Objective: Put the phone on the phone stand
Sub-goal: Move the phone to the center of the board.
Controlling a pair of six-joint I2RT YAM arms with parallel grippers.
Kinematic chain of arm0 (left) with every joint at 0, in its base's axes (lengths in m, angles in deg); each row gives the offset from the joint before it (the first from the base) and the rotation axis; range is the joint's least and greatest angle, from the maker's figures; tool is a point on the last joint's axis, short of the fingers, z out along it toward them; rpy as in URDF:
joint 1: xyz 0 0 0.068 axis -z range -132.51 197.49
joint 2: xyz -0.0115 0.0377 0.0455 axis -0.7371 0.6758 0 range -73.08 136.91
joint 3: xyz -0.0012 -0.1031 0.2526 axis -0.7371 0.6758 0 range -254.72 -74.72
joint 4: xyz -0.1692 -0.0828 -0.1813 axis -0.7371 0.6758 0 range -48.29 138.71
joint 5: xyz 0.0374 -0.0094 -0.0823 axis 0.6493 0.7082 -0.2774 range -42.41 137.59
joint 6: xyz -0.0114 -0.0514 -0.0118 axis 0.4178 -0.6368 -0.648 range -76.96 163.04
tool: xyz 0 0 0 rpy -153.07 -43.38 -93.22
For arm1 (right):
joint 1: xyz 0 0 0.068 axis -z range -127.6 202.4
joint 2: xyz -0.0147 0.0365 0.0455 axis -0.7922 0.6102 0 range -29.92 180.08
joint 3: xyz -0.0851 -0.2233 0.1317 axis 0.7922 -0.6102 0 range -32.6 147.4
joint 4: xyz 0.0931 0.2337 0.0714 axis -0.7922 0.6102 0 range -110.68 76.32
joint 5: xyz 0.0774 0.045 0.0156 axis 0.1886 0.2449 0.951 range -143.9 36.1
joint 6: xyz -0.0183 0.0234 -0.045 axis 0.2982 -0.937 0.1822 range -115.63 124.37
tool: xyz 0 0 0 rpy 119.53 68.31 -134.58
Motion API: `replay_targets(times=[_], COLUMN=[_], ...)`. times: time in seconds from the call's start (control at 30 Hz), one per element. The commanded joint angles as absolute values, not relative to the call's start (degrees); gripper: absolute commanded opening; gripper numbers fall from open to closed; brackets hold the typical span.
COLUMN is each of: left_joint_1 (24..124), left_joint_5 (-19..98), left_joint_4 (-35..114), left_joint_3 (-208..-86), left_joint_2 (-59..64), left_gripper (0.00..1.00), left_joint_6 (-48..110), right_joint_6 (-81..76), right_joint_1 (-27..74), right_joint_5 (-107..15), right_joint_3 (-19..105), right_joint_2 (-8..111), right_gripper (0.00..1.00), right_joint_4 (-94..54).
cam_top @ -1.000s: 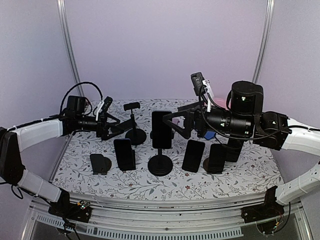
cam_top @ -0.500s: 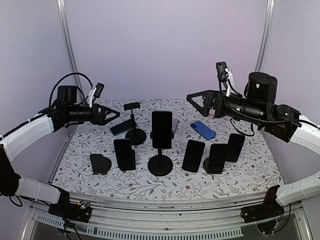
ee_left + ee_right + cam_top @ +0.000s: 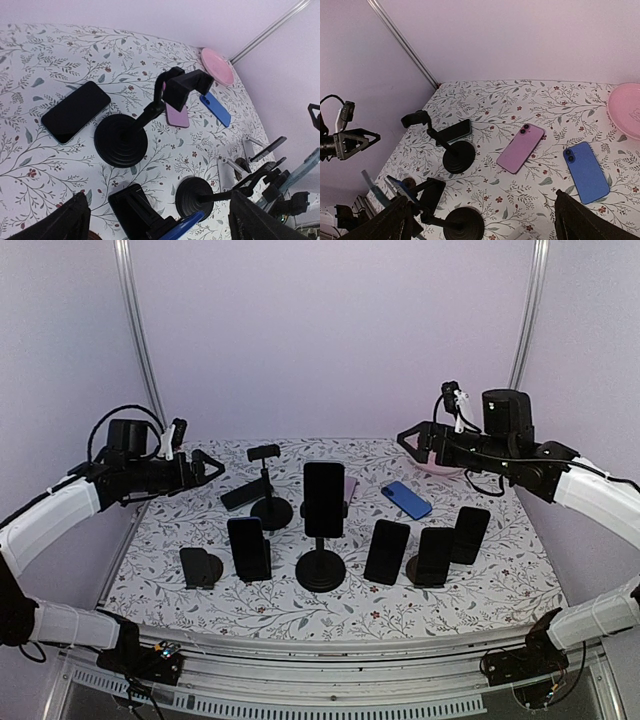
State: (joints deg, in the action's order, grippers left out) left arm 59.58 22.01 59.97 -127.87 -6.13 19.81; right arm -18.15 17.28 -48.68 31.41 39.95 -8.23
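Lying flat right of centre in the top view, the slim blue rectangular phone [image 3: 406,499] looks stiff, light, slick and breakable; pinch its long edges. Both the left gripper [image 3: 208,465] and right gripper [image 3: 412,443] gape wide, empty.

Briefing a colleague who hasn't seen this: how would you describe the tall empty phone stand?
On the floral table, look back left, just left of the central stand holding an upright phone. The empty stand has a round black base and a bent arm with a small clamp, a dark phone flat beside it. Unlike the central one, it carries nothing.
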Motion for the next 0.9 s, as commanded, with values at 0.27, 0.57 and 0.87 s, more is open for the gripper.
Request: replay_targets(times=[0.27, 0.57, 0.87], left_joint_1=[56.09, 56.00, 56.00], left_joint_5=[22.63, 22.40, 16.44], left_joint_4=[60.53, 61.68, 52.42], left_joint_3=[-124.13, -121.26, -120.18], left_joint_2=[-11.22, -22.35, -25.37], left_gripper=[0.97, 0.97, 0.97], left_joint_6=[23.50, 23.07, 20.80], right_joint_6=[-12.95, -7.66, -1.52], right_joint_1=[30.94, 32.97, 32.97], right_joint_5=[-47.04, -47.77, -49.56], right_joint_3=[42.18, 50.63, 58.45], right_joint_2=[59.72, 75.08, 86.59], right_gripper=[0.99, 0.99, 0.99], right_joint_4=[-1.00, 3.03, 7.79])
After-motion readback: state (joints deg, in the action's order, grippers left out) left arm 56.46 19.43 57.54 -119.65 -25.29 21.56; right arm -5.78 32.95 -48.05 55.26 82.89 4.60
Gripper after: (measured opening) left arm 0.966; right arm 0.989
